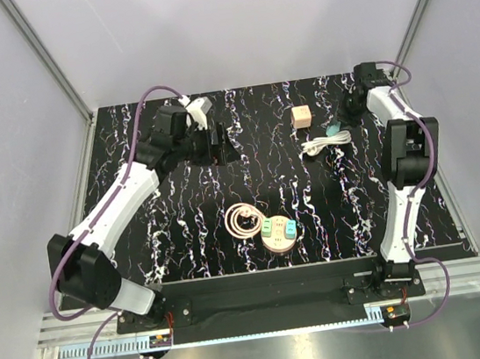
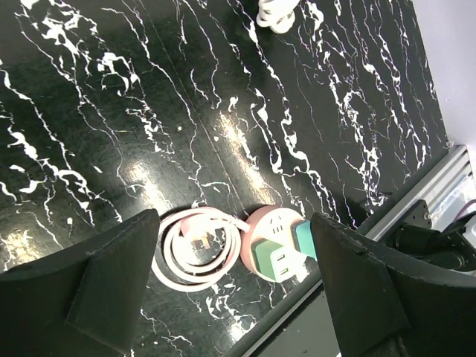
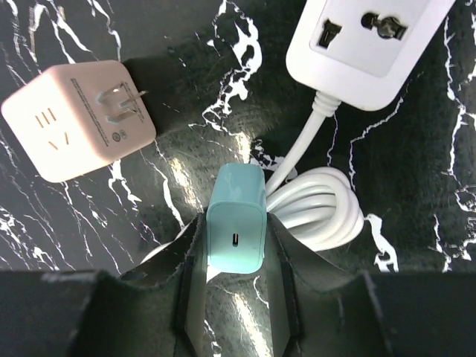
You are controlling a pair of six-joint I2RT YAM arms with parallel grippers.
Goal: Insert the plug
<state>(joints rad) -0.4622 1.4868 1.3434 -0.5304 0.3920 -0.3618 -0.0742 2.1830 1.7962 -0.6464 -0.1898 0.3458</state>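
A teal plug (image 3: 236, 227) lies on the black marbled table against a coiled white cable (image 3: 320, 204). My right gripper (image 3: 236, 260) is shut on it, one finger on each side; its USB port faces the camera. In the top view this is at the far right (image 1: 338, 136). The white power strip (image 3: 368, 41) with open sockets lies just beyond it. My left gripper (image 2: 238, 290) is open and empty, held above the table a little left of the middle.
A pink cube adapter (image 3: 78, 119) lies left of the plug, also seen in the top view (image 1: 302, 116). Near the front edge, a round pink socket (image 1: 278, 234) carries green and teal adapters, with its coiled pink cable (image 1: 244, 221) beside it.
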